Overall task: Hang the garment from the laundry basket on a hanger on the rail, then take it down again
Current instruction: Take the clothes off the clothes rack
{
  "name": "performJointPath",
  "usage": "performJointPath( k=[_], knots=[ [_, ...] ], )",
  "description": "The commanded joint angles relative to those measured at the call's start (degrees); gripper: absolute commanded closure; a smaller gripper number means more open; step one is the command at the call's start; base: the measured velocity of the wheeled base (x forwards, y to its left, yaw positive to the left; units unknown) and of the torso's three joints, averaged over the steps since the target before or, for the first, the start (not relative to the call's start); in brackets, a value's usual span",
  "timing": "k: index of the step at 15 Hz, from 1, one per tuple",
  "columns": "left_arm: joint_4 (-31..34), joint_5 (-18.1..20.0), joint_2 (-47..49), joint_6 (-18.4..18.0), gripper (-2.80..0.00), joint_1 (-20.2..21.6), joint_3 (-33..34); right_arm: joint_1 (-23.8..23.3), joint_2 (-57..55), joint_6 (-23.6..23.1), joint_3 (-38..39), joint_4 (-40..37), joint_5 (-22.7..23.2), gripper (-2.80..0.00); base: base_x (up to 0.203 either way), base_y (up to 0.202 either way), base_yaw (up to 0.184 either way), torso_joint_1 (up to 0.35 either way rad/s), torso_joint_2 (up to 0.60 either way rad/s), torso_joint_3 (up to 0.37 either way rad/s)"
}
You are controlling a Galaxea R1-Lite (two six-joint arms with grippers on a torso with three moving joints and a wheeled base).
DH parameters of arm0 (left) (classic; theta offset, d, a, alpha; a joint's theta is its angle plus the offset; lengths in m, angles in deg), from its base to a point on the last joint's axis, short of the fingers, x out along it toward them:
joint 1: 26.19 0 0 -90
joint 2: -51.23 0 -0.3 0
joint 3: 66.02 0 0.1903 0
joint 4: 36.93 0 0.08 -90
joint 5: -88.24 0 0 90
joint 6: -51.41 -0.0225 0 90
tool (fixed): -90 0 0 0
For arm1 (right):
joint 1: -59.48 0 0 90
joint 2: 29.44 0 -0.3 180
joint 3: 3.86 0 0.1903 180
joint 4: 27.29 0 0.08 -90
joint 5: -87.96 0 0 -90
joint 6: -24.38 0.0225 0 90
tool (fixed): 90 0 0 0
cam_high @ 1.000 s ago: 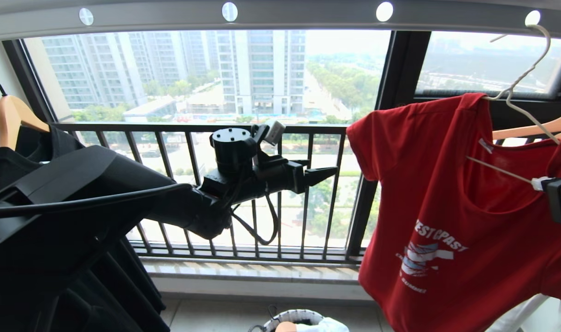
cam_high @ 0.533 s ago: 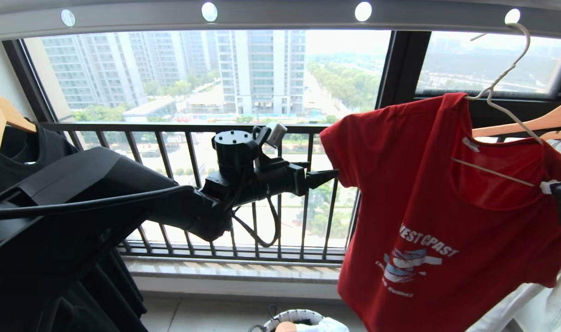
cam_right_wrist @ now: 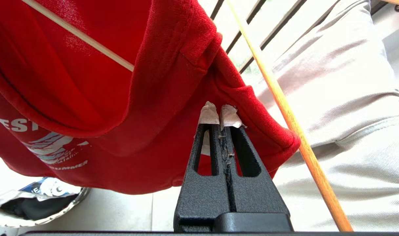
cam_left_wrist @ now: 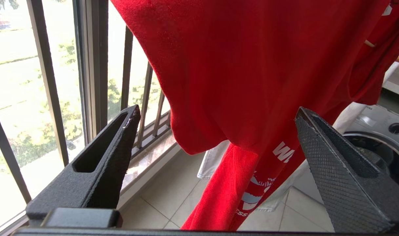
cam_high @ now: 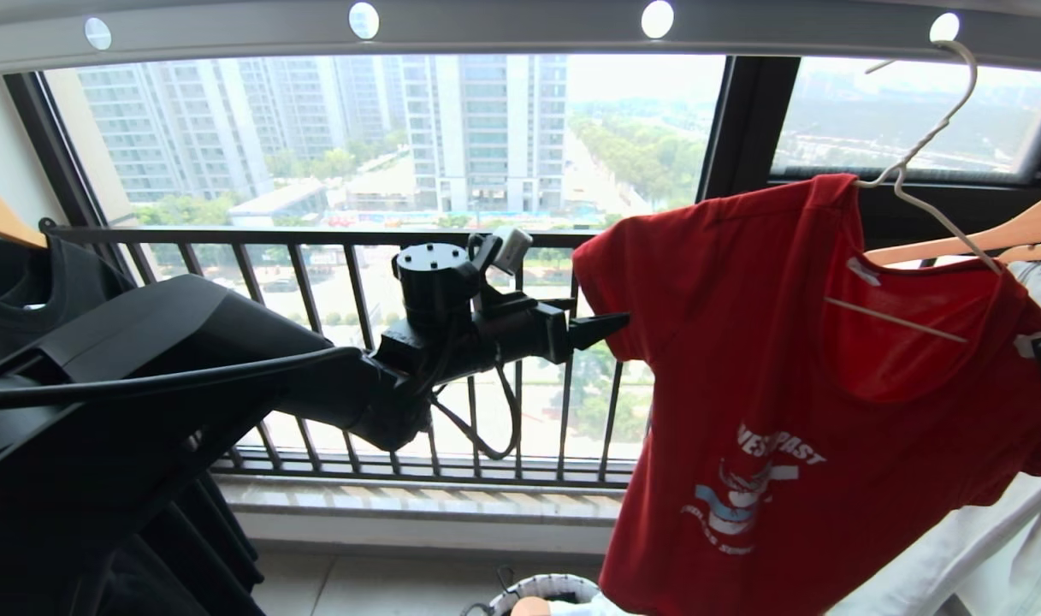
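**Red shirt on wire hanger, hooked at the rail; left jaws wide at the sleeve**

Red cotton, short sleeves, white and light-blue chest print with white lettering: the garment (cam_high: 768,359) hangs on the hanger (cam_high: 922,145), whose long hook sits at a hole in the rail (cam_high: 503,30) near its right end. You see it slung unevenly. One hanger arm shows as a pale wire across the open neck, and the right shoulder sags low.

The right gripper (cam_right_wrist: 220,114) explains that sag. Its taped fingers are pressed together at the shirt's right shoulder fold; judged from the wrist view, they pinch the cloth there, probably with the hanger end inside, and so steady the load.

The left gripper (cam_left_wrist: 215,114) stands level with the left sleeve, jaws spread wide, the sleeve hem hanging between them, untouched. You would place it so to take that sleeve next.

Below, the laundry basket (cam_high: 541,590) sits on the floor, only its rim showing. Wooden hangers (cam_high: 965,239) and a white cloth (cam_high: 939,556) hang just behind the shirt.
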Motion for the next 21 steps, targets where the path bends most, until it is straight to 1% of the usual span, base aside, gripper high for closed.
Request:
performJointPath(
  k=[1, 2, 3, 6, 12, 14, 15, 18, 21],
  knots=[
    [-0.4, -0.63, -0.12, -0.05, -2.8, -0.95, 0.08, -1.01, -1.49, -0.71, -0.55, 0.02, 0.02, 0.0, 0.0, 0.0, 0.0, 0.0, 0.0, 0.0],
    [-0.58, -2.31, 0.03, -0.18, -2.8, -1.64, -0.27, -1.12, -1.59, -0.7, -0.79, 0.02, 0.02, 0.0, 0.0, 0.0, 0.0, 0.0, 0.0, 0.0],
    [-0.9, -2.92, 0.28, -0.13, 0.0, -2.06, -1.1, -1.12, -1.51, -0.72, -0.84, 0.02, 0.05, 0.0, 0.0, 0.0, 0.0, 0.0, 0.0, 0.0],
    [-0.99, -3.09, 1.3, 0.14, 0.0, -2.42, -3.14, -1.15, -1.51, -0.81, -0.84, 0.02, 0.02, 0.0, 0.0, 0.0, 0.0, 0.0, 0.0, 0.0],
    [-0.99, -3.18, 1.41, 0.1, 0.0, -2.39, -3.47, -1.82, -1.51, -1.6, -1.02, 0.02, 0.2, 0.0, 0.0, 0.0, 0.0, 0.0, 0.0, 0.0],
    [0.03, -3.26, 0.69, 0.14, 0.0, -2.42, -2.49, -1.82, -1.54, -1.69, -0.81, 0.0, 0.29, 0.0, 0.0, 0.0, 0.0, 0.0, 0.0, 0.0],
    [1.37, -3.27, -0.21, 0.13, 0.0, -2.42, -1.65, -2.04, -1.67, -1.7, -0.68, -0.06, 0.29, 0.0, 0.0, 0.0, 0.0, 0.0, 0.0, 0.0],
    [10.81, -3.18, -3.31, -0.24, 0.0, -2.42, -0.85, -3.44, -2.3, -1.77, -0.84, 0.02, 0.29, 0.0, 0.0, 0.0, 0.0, 0.0, 0.0, 0.0],
    [14.21, -3.27, -4.31, -0.36, 0.0, -2.33, -1.03, -4.27, -2.39, -2.37, -1.1, 0.03, 0.29, 0.0, 0.0, 0.0, 0.0, 0.0, 0.0, 0.0]
  ],
)
